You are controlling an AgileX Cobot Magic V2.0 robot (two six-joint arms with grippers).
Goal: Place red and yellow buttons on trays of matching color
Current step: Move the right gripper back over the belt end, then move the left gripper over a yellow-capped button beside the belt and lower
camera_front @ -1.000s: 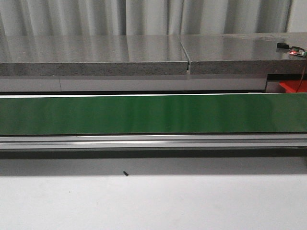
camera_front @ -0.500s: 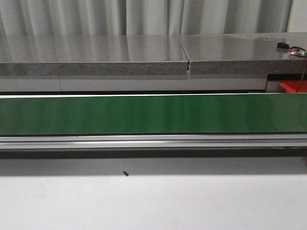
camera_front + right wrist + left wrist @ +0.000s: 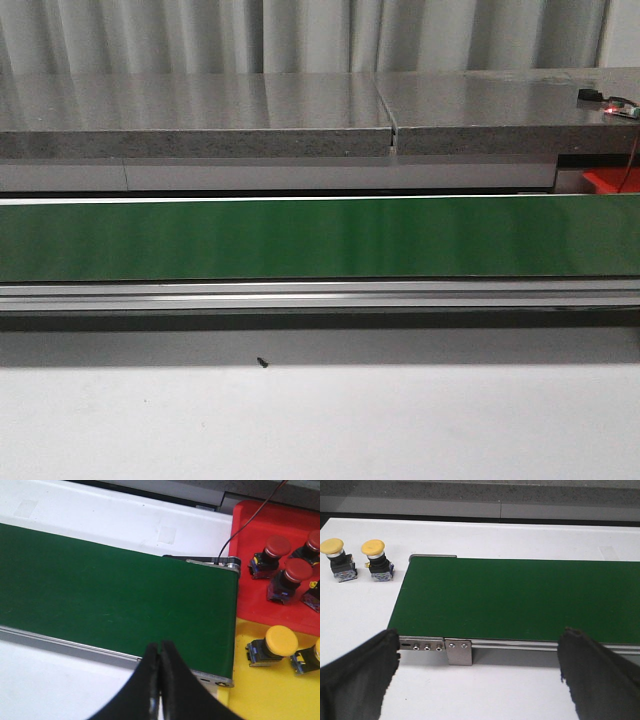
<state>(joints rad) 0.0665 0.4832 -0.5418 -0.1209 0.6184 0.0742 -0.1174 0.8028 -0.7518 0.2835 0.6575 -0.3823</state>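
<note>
Two yellow buttons (image 3: 338, 559) (image 3: 376, 559) stand on the white table beside the end of the green conveyor belt (image 3: 520, 597). My left gripper (image 3: 479, 672) is open above the belt's near rail, nothing between its fingers. In the right wrist view, a red tray (image 3: 250, 605) holds four red buttons (image 3: 272, 552) (image 3: 292, 577) (image 3: 314, 542). A yellow tray (image 3: 250, 690) below it holds two yellow buttons (image 3: 277, 645) (image 3: 312, 657). My right gripper (image 3: 160, 652) is shut and empty over the belt's near edge, beside the yellow tray. Neither gripper appears in the front view.
The green belt (image 3: 320, 237) spans the front view with a metal rail (image 3: 320, 297) along its near side. A grey stone shelf (image 3: 300, 115) runs behind it, and a corner of the red tray (image 3: 612, 180) shows at the far right. A black wire (image 3: 245, 522) crosses the red tray.
</note>
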